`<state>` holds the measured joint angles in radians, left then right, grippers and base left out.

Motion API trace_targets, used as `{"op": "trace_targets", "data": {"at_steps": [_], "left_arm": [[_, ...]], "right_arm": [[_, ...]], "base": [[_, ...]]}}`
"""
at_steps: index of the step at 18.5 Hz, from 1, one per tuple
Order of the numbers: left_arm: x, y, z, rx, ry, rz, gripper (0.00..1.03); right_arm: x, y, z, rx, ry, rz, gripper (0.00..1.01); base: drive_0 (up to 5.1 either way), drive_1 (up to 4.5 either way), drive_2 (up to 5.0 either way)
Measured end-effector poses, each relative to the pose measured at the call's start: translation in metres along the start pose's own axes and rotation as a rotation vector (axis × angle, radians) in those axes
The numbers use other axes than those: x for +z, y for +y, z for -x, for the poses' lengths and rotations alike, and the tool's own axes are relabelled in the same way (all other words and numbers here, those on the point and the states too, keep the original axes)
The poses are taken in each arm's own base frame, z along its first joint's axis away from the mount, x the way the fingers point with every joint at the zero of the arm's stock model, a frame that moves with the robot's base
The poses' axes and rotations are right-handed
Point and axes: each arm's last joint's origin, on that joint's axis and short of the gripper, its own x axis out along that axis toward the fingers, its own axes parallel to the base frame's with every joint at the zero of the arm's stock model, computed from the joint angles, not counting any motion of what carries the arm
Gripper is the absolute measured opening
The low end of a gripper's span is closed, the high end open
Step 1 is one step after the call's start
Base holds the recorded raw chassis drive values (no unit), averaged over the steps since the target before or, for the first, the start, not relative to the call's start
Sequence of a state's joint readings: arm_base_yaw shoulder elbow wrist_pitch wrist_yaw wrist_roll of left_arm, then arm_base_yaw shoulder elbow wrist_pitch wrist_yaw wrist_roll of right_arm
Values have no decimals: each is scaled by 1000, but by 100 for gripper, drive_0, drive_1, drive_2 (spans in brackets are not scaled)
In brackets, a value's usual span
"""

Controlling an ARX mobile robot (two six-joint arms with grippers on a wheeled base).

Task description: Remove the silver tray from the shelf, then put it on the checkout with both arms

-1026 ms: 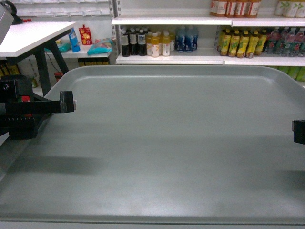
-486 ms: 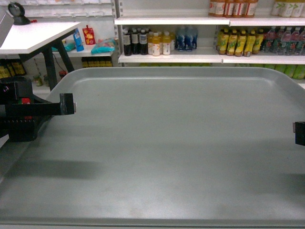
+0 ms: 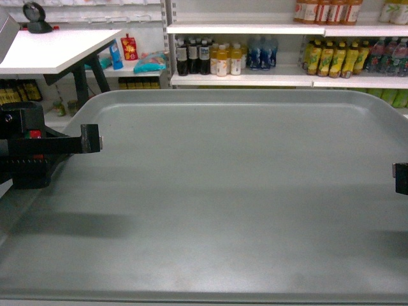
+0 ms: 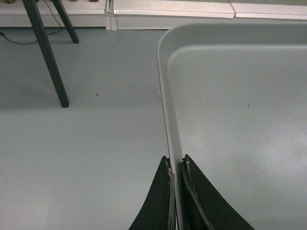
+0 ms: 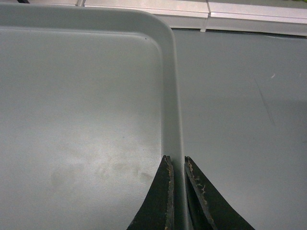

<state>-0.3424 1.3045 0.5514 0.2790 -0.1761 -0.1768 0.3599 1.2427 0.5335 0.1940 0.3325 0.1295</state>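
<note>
Grey-silver tray [image 3: 229, 191] hangs level between my grippers, left gripper [image 4: 176, 165] and right gripper [image 5: 176, 163] each pinched narrowly onto a side rim.

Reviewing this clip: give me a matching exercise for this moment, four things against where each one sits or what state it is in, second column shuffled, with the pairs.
Things:
1. Large flat grey-silver tray
2. Left black gripper
3. Right black gripper
4. White flat-topped checkout table with black slanted legs

Places or states:
A. Upper left of the head view, beyond the tray's far left corner
B. Shut on the tray's right rim
C. Held up between both grippers, with floor under its side rims
D. Shut on the tray's left rim

Pairs: 1-C, 2-D, 3-B, 4-A
</note>
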Motion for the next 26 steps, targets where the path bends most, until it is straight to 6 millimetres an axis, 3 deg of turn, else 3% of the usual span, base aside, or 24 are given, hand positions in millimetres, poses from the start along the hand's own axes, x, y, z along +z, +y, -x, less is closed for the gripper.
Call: {"op": "trace_targets", "data": {"at_steps": [4, 26], "left_arm": [[0, 0, 0, 3, 3, -1, 4], [0, 0, 0, 2, 2, 0, 4]], "right_arm": [[-1, 0, -1, 0, 3, 1, 3], [0, 0, 0, 1, 1, 0, 3]], "base": [[0, 0, 0], [-501, 240, 240]]}}
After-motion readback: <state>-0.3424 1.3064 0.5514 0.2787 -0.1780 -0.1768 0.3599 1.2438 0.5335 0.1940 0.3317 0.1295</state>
